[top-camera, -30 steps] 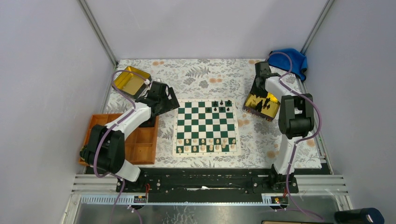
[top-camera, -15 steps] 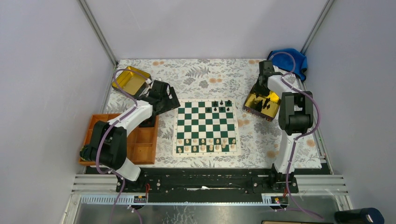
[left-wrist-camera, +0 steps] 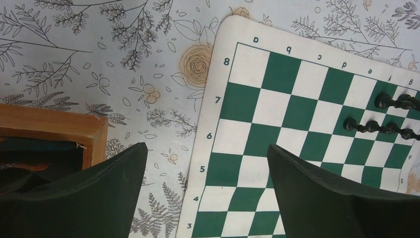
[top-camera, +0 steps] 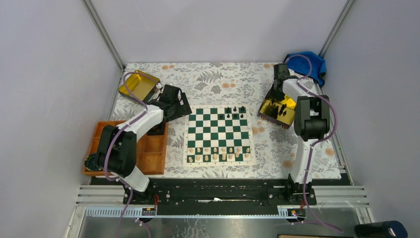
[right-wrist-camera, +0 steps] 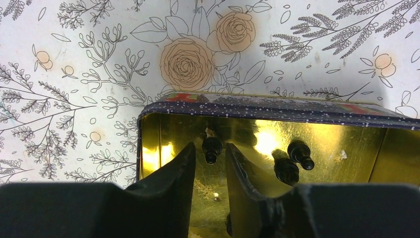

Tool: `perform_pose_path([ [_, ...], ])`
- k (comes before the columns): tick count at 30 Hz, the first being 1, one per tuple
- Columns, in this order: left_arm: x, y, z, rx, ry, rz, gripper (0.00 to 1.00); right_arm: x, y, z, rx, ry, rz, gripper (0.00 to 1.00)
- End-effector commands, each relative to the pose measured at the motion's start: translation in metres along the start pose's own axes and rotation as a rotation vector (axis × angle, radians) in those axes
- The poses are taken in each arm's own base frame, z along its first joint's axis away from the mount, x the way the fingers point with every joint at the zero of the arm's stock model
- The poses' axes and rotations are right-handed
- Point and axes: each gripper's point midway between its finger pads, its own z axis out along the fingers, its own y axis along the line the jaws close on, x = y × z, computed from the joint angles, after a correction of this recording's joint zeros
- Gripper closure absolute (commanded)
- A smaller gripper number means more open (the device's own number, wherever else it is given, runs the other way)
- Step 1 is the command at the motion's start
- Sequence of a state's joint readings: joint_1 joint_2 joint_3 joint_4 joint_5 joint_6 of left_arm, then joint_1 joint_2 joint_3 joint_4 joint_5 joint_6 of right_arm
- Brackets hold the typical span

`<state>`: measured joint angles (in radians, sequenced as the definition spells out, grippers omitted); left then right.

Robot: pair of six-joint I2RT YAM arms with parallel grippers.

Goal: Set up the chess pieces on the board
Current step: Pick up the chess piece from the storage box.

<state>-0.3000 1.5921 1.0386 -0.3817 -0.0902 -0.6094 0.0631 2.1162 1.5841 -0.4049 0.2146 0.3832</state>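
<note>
Watching the right gripper (right-wrist-camera: 210, 148), we are seeing it shifting deeper over the gold tin (right-wrist-camera: 257, 106), jaws narrowed around a black chess piece (right-wrist-camera: 212, 145); whether they are pinching it, we cannot tell. The left gripper (left-wrist-camera: 205, 147) is creeping farther along, jaws wide and empty, over the far-left corner of the board (left-wrist-camera: 257, 131). Another pickup looks imminent.

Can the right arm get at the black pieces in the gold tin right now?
Likely yes: the right gripper hangs over the open tin, with one black piece just beyond its parted fingertips.
</note>
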Motion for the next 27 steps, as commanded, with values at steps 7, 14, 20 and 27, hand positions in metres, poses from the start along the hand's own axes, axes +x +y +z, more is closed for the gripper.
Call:
perform_pose_path([
  [7, -0.010, -0.005, 0.005, -0.004, -0.011, 0.026, 0.01, -0.013, 0.008, 0.002, -0.023, -0.027, 0.020, 0.77],
  [14, -0.008, -0.004, 0.006, -0.005, -0.007, 0.028, 0.01, -0.011, 0.008, 0.001, -0.020, -0.022, 0.017, 0.90],
  [20, -0.010, -0.005, 0.004, -0.001, -0.015, 0.030, 0.01, -0.023, 0.006, -0.012, -0.020, -0.059, 0.013, 1.00],
  [27, -0.020, -0.008, -0.003, 0.010, -0.044, 0.031, 0.01, -0.042, 0.006, -0.044, -0.046, -0.131, 0.023, 1.00],
])
